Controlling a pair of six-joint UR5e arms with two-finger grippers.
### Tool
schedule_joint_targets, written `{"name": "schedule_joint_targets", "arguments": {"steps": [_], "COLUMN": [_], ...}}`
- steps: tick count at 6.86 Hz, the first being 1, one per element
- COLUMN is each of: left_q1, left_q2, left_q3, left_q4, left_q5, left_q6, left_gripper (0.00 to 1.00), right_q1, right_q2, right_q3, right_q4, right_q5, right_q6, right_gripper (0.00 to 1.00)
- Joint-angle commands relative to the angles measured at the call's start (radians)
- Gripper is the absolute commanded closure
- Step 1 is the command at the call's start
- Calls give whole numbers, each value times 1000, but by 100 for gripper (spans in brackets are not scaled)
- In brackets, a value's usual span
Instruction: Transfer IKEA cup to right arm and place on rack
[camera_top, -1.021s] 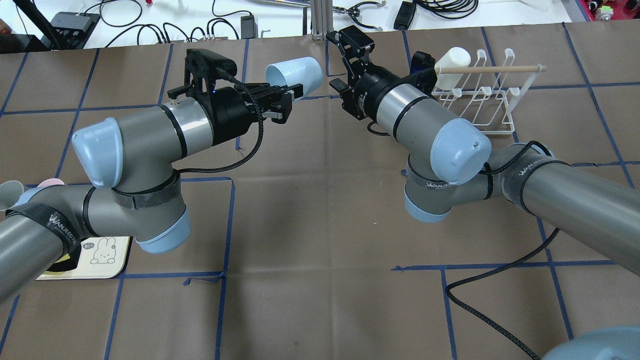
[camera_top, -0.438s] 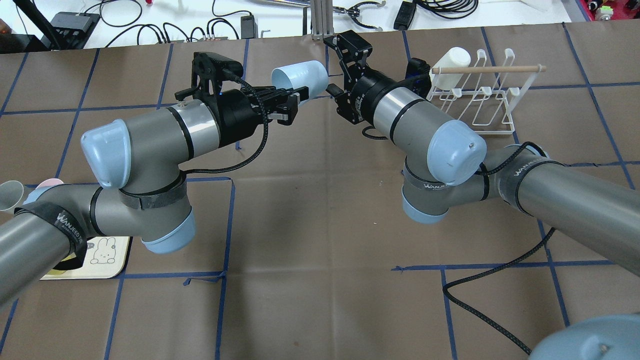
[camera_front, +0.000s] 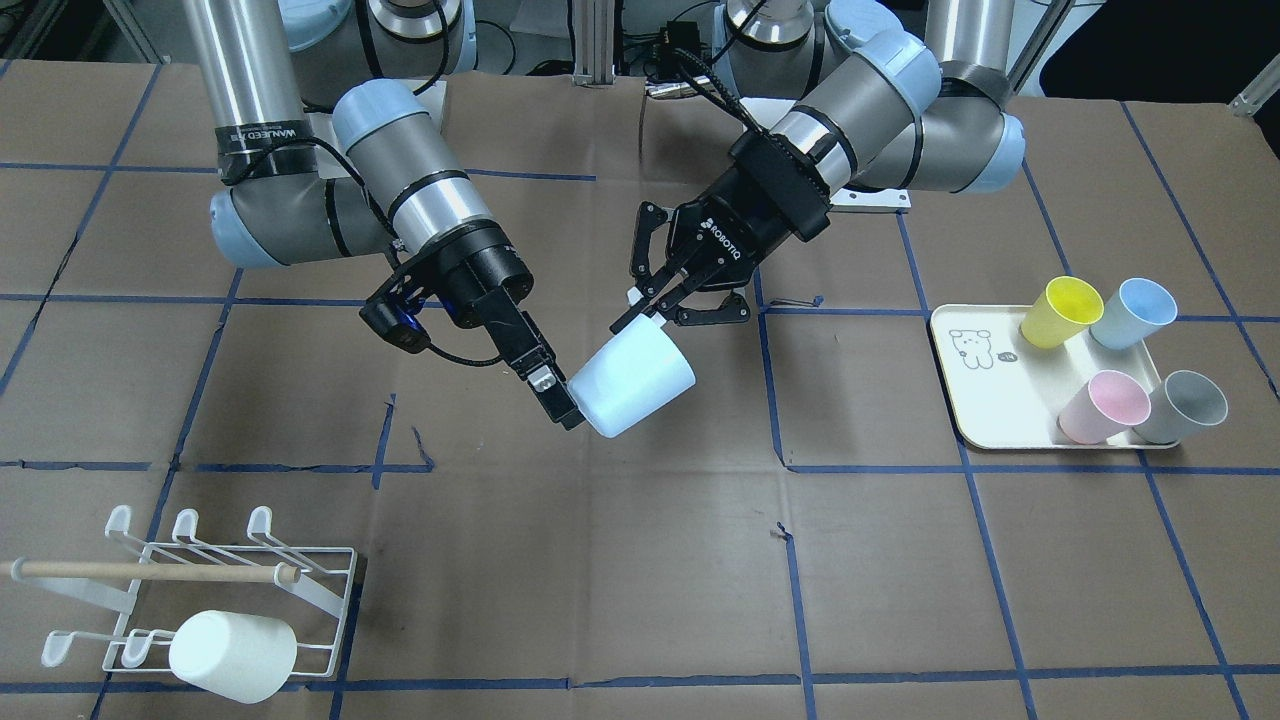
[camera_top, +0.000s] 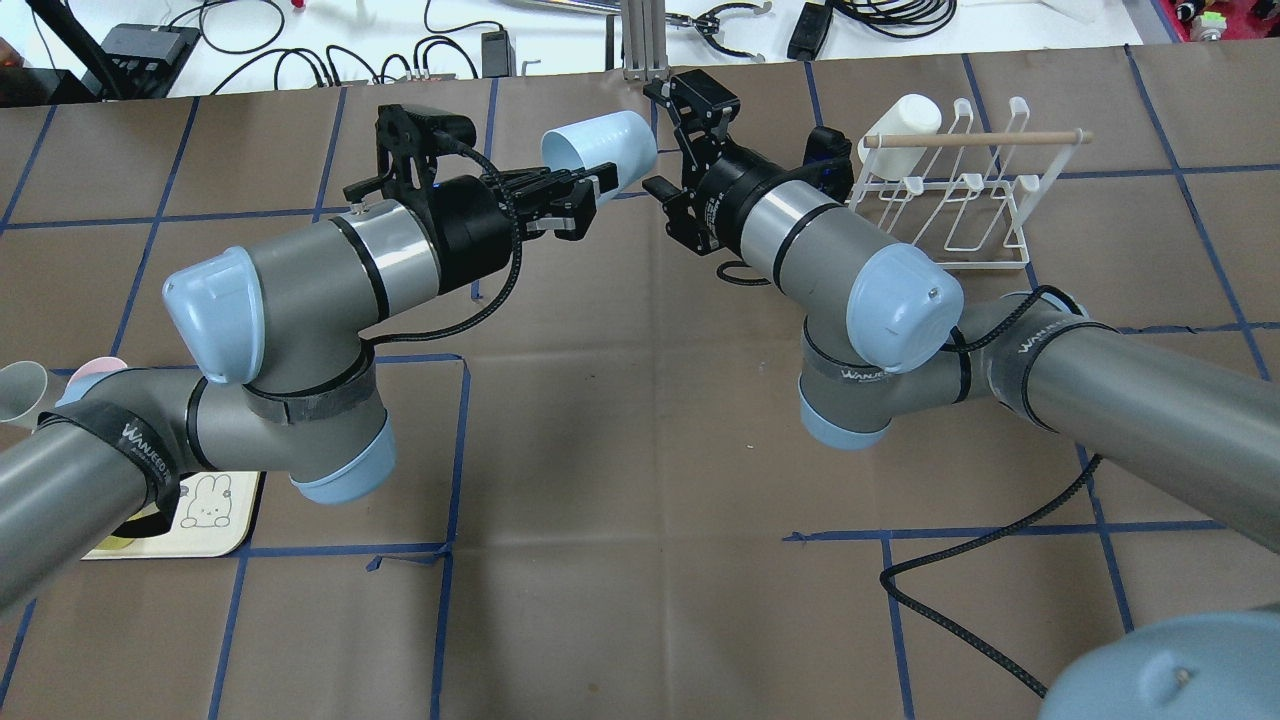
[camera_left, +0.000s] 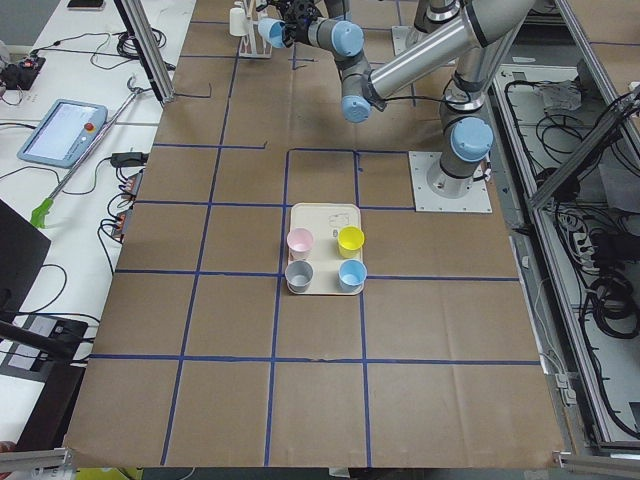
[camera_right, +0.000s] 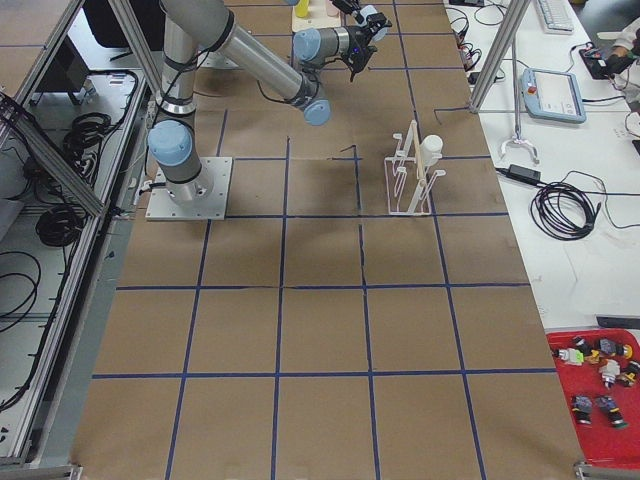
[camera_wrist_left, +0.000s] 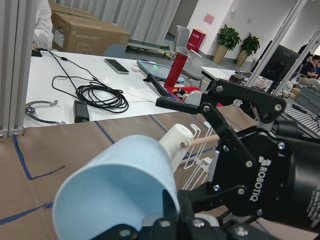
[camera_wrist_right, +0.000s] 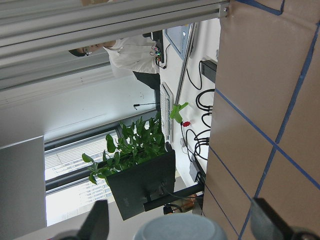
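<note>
Holds the cup (camera_top: 600, 150) in the air over the counter (camera_top: 640, 450), upper middle of the overhead view, tipped on its side with the mouth toward frame left and the base toward frame right. Pinches it by the wall near the mouth with the left gripper (camera_top: 592, 187), from the left of that view. Presents the right gripper (camera_top: 663, 140) spread wide at the base end, one finger toward the top of the frame and one lower, clamped on nothing. Shows, in the right wrist view, the rounded pale base at the bottom edge between two blurred fingers (camera_wrist_right: 99, 222), with a gap on either side. Puts, in the front view, one right finger just beside the cup's narrow end at centre frame; cannot tell there whether touching. Shows the rack (camera_top: 960, 215) on the counter at the upper right of the overhead view, near the right wrist, with a dowel across the top and a white cup (camera_top: 905, 118) over a prong at its upper left corner. Shows a tray (camera_front: 985, 400) at the right of the front view carrying four more in two rows: yellow cup (camera_front: 1062, 312), blue cup (camera_front: 1133, 312), pink cup (camera_front: 1105, 405), grey cup (camera_front: 1180, 405), all well apart from both grippers.
</note>
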Motion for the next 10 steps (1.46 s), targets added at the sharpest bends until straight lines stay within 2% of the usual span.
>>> {"name": "schedule_joint_targets", "arguments": {"steps": [1,7,9,10], "left_q1": [-3,-9,-22,-24], "left_q2": [0,4,4,6], "left_q3": [0,2,2,2], "left_q4": [14,14,14,14], "left_q5": [0,1,12,12], "left_q6": [-29,-63,-63,-80], "left_gripper": [100,100,100,100], "right_q1": [21,38,36,36], "right_q2": [1,12,12,10], "right_q3": [-5,-32,-32,-34], "right_q4": [4,5,7,7], "right_q5": [-1,-10,-4,-6], "right_q6": [1,0,1,1], "right_gripper": [0,1,12,12]}}
